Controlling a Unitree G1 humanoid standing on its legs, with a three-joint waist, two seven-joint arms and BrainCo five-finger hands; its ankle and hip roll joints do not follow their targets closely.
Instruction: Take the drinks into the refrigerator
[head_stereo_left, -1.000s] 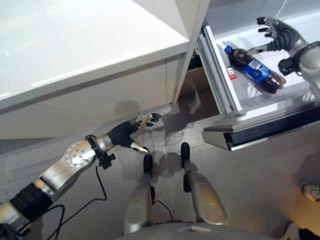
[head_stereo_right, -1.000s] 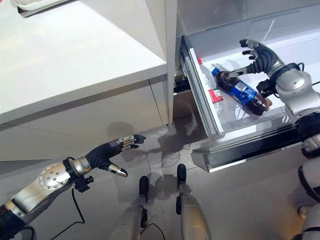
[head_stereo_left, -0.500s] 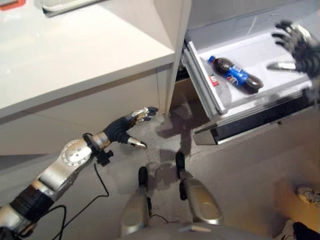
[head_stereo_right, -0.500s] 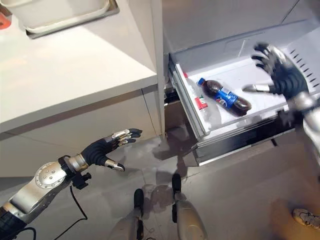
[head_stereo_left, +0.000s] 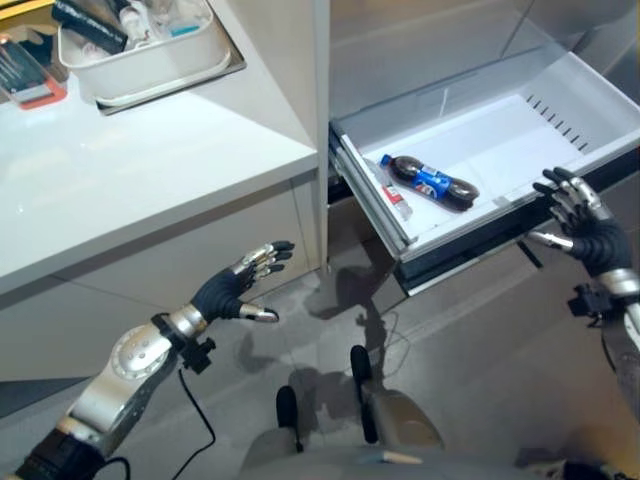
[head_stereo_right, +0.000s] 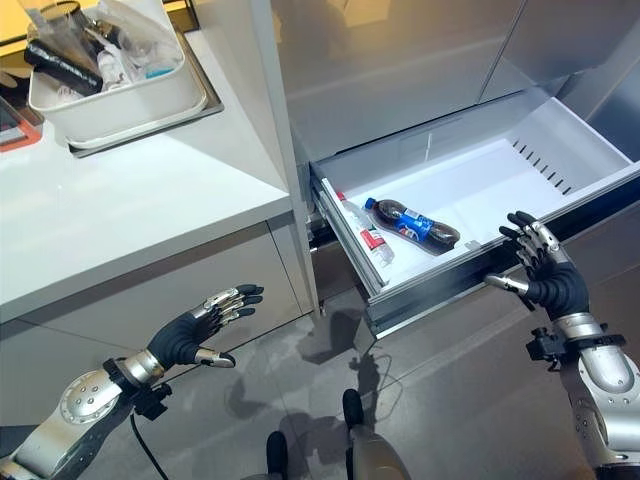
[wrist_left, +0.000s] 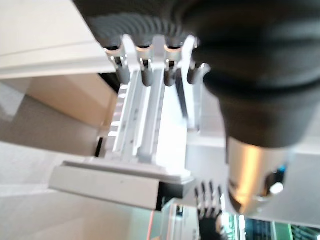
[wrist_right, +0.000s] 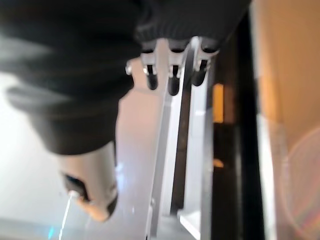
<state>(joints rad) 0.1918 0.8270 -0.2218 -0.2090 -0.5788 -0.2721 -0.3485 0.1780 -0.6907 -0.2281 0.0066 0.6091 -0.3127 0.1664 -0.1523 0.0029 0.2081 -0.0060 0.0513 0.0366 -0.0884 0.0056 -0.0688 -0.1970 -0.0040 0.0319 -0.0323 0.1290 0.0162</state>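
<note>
A dark cola bottle (head_stereo_left: 430, 183) with a blue label lies on its side in the open white refrigerator drawer (head_stereo_left: 512, 130). A clear bottle (head_stereo_right: 365, 232) with a red label lies along the drawer's left wall. My right hand (head_stereo_right: 545, 272) hangs open just in front of the drawer's front panel (head_stereo_right: 440, 288), fingers spread, holding nothing. I cannot tell whether it touches the panel. Its fingers (wrist_right: 170, 75) are straight in the right wrist view. My left hand (head_stereo_left: 232, 292) floats open above the floor below the counter, with its fingers (wrist_left: 150, 75) straight.
A white counter (head_stereo_left: 150, 170) stands at the left, carrying a white tub (head_stereo_left: 150, 55) of small items on a metal tray. The refrigerator's grey front (head_stereo_right: 400, 70) rises behind the drawer. Grey floor (head_stereo_left: 480, 340) lies in front of the drawer.
The view has swung upward and back. My right hand has left the cola bottle, which now lies in the drawer, and has come back to the drawer's front. The left hand stays open.
</note>
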